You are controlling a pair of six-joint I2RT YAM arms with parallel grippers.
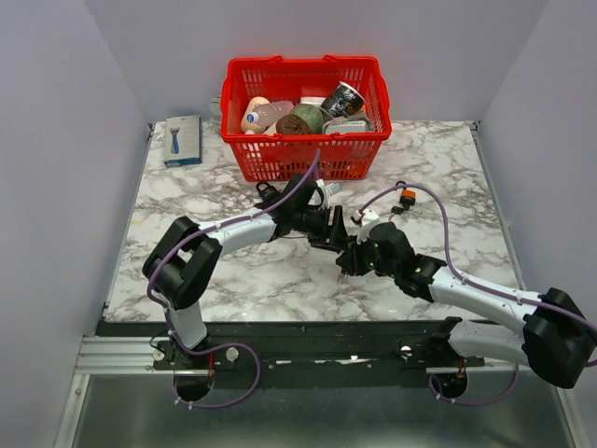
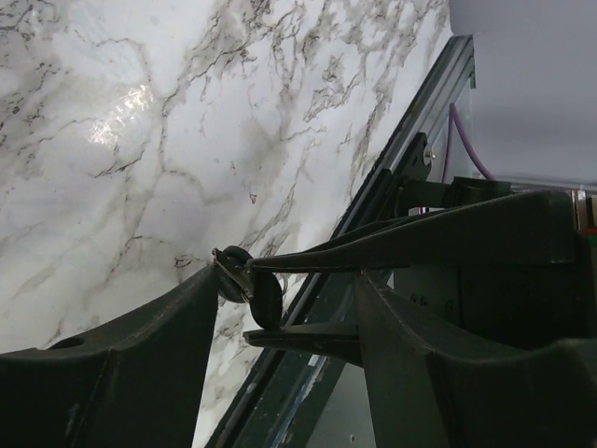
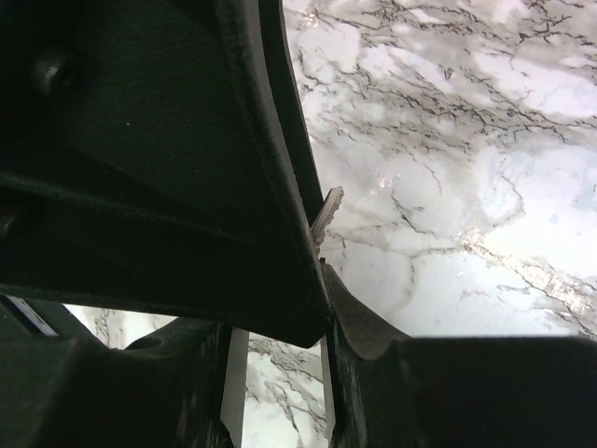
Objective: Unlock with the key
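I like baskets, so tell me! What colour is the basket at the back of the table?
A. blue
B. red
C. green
B: the basket at the back of the table has red plastic mesh walls and a red rim, with things piled inside.

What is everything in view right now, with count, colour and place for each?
Red plastic basket: one, red, back centre of the table.
Basket contents: several, mixed colours, among them a black-and-white printed cup and a brown round ball.
Blue-and-white flat package: one, back left corner.
White marble table: one, white with grey veins, under everything.
Black-headed silver keys: two, on a metal ring, table centre, pinched by the right arm.
Left fingers: two, black, apart, beside the keys.
Right fingers: two, black, closed on the keys.
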